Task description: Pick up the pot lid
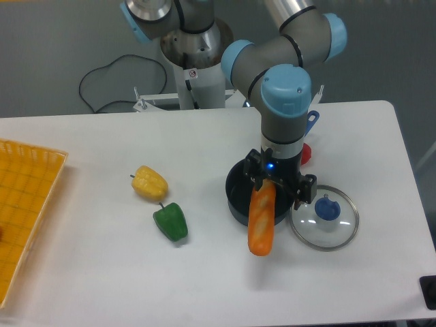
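The pot lid (325, 216) is clear glass with a metal rim and a blue knob. It lies flat on the white table, just right of the black pot (240, 194). My gripper (267, 189) points straight down over the pot's right side, left of the lid and apart from it. It is open at the top end of a long orange carrot-like piece (261, 221), which hangs down across the pot's front rim. The fingertips are hidden behind that piece.
A yellow pepper (149, 182) and a green pepper (170, 221) lie left of the pot. An orange basket (27, 204) sits at the table's left edge. A red item (306, 154) and a blue handle (311, 122) show behind the arm.
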Tool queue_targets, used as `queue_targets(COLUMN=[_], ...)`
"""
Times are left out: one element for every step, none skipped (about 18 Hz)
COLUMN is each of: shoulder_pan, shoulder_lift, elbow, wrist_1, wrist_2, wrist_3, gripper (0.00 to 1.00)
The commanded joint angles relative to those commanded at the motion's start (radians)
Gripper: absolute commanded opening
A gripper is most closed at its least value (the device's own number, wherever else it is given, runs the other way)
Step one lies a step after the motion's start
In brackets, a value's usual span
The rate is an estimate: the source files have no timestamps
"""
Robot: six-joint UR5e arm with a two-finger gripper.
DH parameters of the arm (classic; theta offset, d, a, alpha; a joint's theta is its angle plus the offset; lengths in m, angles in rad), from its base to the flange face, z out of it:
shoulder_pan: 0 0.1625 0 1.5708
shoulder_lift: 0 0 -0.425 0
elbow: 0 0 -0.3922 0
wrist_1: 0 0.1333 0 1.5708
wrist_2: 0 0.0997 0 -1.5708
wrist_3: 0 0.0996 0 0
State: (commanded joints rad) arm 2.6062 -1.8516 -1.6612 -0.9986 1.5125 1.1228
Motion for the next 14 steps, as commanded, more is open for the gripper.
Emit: queue_targets(shoulder_pan=[0.005, 0.005, 0.005, 0.006, 0.008, 0.011, 0.012, 0.014, 0.012, 0.009, 0.011, 0.018, 0.02, 0.02], shoulder_lift=[0.005, 0.005, 0.005, 0.006, 0.009, 0.009, 0.011, 0.012, 0.015, 0.023, 0.029, 0.031, 0.034, 0.032], elbow=[-0.005, -0.006, -0.011, -0.02, -0.023, -0.028, -0.035, -0.045, -0.045, -0.048, -0.057, -0.067, -0.075, -0.077], wrist_1=[-0.002, -0.002, -0.003, -0.002, -0.002, -0.002, -0.002, 0.0, 0.0, -0.002, 0.0, 0.003, 0.005, 0.008], wrist_2=[0.0, 0.0, 0.003, 0.003, 0.006, 0.017, 0.031, 0.032, 0.04, 0.046, 0.052, 0.051, 0.049, 0.051], wrist_3=[0.023, 0.053, 0.084, 0.113, 0.139, 0.153, 0.157, 0.155, 0.147, 0.143, 0.135, 0.112, 0.08, 0.04], gripper=[1.0, 1.0, 1.0, 1.0, 1.0, 1.0, 1.0, 1.0, 1.0, 1.0, 1.0, 1.0, 1.0, 1.0])
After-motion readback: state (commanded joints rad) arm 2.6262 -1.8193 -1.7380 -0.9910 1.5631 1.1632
